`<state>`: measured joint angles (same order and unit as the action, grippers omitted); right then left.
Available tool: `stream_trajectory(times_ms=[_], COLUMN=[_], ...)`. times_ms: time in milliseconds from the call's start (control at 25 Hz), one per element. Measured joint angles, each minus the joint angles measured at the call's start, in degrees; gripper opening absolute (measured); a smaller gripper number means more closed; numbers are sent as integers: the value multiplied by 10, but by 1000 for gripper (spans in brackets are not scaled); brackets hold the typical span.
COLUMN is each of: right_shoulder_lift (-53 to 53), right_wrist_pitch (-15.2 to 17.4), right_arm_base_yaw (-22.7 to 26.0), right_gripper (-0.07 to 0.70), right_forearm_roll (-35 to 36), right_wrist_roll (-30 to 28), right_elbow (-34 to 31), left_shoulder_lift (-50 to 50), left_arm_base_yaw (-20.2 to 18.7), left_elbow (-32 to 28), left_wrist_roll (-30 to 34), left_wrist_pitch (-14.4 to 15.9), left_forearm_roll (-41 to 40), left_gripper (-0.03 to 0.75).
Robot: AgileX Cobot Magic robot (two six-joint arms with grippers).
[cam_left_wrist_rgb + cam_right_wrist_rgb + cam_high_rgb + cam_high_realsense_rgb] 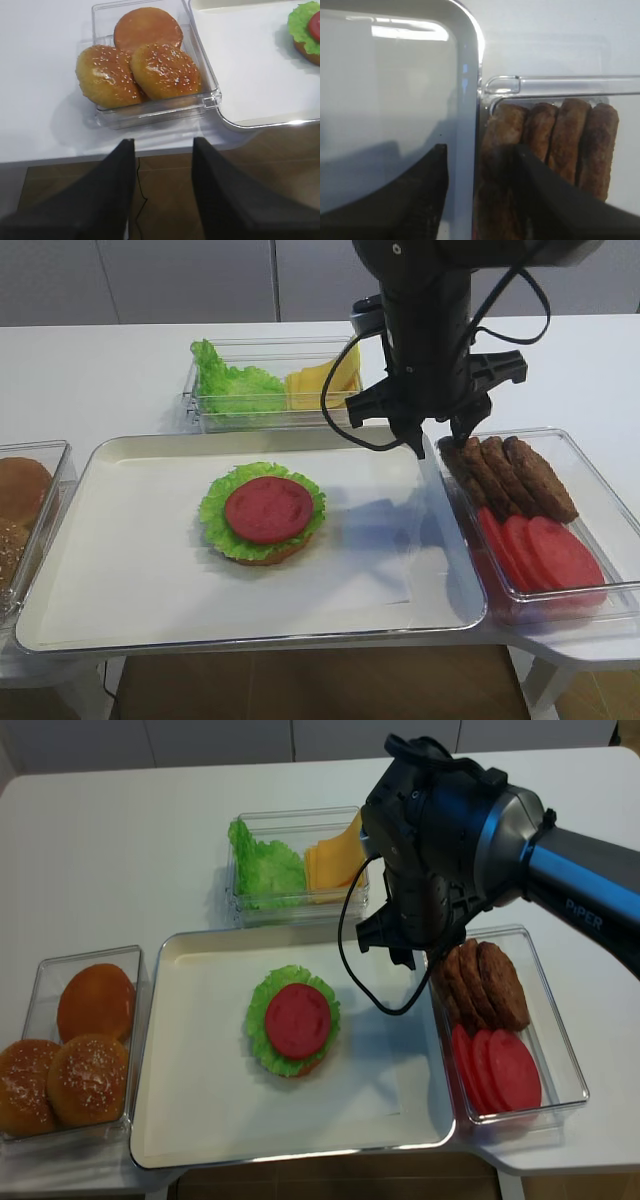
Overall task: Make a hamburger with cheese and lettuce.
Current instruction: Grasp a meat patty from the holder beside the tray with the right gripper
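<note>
nearest us on the white table, the tray [120, 620] carries the hamburger [264, 513] so far: a bun base, a frilly leaf and a red slice on top, no patty yet. to the right, our right gripper [443, 439] hangs over the patties [512, 478] in the clear bin [590, 465], jaws released and empty, one finger on the tray side of the rim. we judge the patty pick is the step in hand; next the jaws need to shift fully over the bin and drop around one patty. our left gripper [162, 150] waits spread by the buns [137, 67]. farthest back, the lettuce [232, 382] and the cheese [325, 382] share one container.
</note>
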<state>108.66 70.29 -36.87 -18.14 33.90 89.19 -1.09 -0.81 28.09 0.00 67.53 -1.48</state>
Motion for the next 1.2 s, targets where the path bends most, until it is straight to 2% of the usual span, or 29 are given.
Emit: stream_trajectory(times_ms=[120,240,360,760,1200], right_shoulder_lift=[0,0,0,0,-6], right_wrist_pitch=[0,2,2,3,3], right_arm_base_yaw=[0,0,0,0,0], right_gripper=[279,203,163,111,110], right_forearm_roll=[0,-2,-3,-5,-5], right_wrist_roll=[1,1,1,1,1], right_elbow=[0,0,0,0,0], left_shoulder_lift=[0,0,0,0,0], left_arm_base_yaw=[0,0,0,0,0], left_elbow=[0,0,0,0,0], left_wrist_roll=[0,0,0,0,0], left_wrist_pitch=[0,0,0,0,0], left_forearm_roll=[0,0,0,0,0], left_gripper=[288,288,288,288,288])
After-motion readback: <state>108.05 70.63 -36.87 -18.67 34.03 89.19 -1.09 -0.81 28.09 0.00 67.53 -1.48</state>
